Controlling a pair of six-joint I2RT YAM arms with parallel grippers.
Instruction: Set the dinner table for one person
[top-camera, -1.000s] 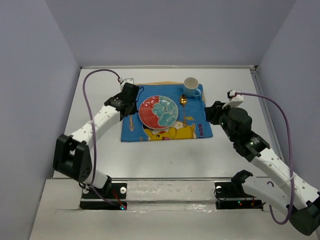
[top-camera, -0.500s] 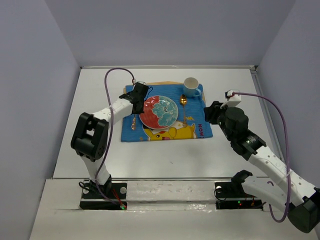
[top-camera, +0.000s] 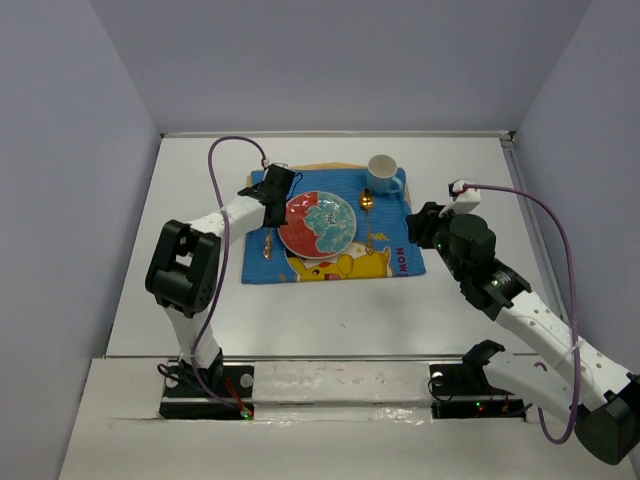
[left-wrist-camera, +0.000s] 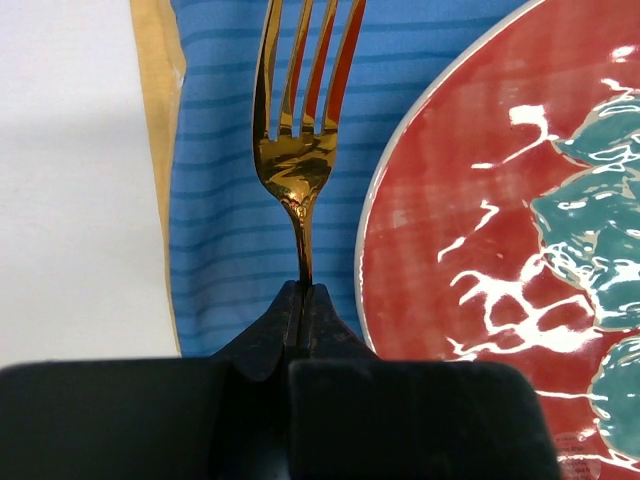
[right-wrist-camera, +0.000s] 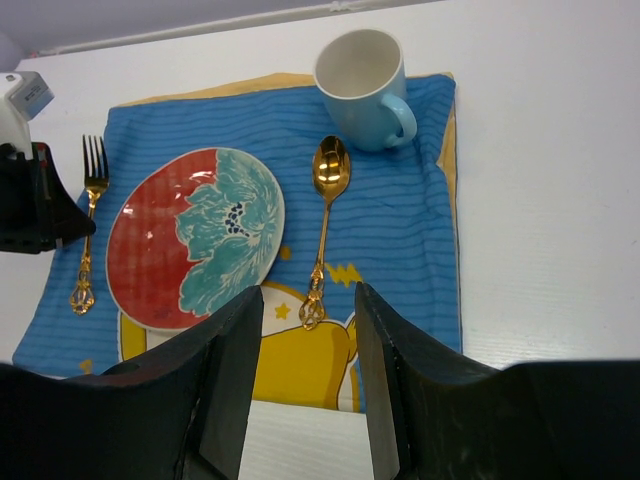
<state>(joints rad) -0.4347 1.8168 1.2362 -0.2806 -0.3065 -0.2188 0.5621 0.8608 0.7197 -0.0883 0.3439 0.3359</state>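
The dinner table (top-camera: 330, 300), a broad matte white slab, lies under both my arms and carries the whole setting towards its far half. On it the blue striped cloth placemat (top-camera: 395, 215) with its yellow cartoon print lies flat, and everything for one person seems to be in place. The round glazed plate (top-camera: 317, 224), red and teal, sits in the middle. The pale blue cup (top-camera: 382, 172) stands upright at the far right corner, and the polished gold spoon (top-camera: 368, 205) lies right of the plate. The gold fork (left-wrist-camera: 300, 160) lies just left of the plate, tines pointing away. My left gripper (left-wrist-camera: 303, 295) is pressed tight together at the fork's neck; I cannot tell whether it pinches it. My right gripper (right-wrist-camera: 308, 300) hangs parted and empty. I judge only letting go is left.
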